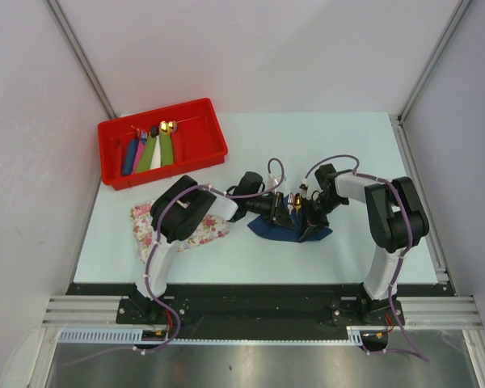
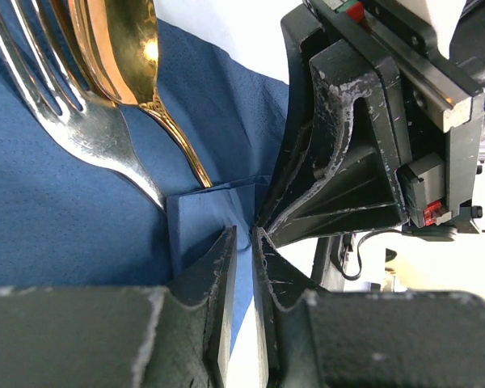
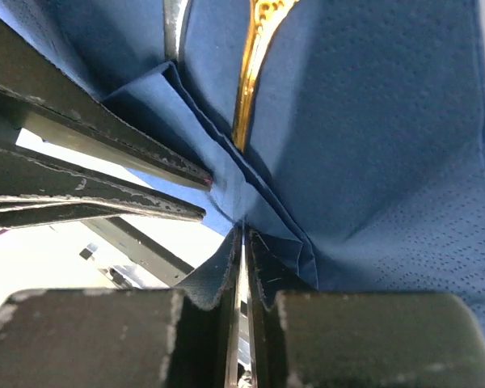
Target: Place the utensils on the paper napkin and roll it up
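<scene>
Pale table (image 1: 372,145), right hand (image 3: 244,234) pinching napkin (image 1: 265,229)

I'm getting bright, even overhead light, soft shadows; glare flares off the spoon (image 2: 125,40), left claw (image 2: 244,234) blurs up close.

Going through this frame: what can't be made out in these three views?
Left wrist view: the fork tines and spoon bowl run off the top edge.
Right wrist view: how much napkin the right gripper pinches is hidden between its jaws.
Top view: the fork is just a small shape between the left gripper and right gripper, and the floral tray lies partly under the left arm.
</scene>
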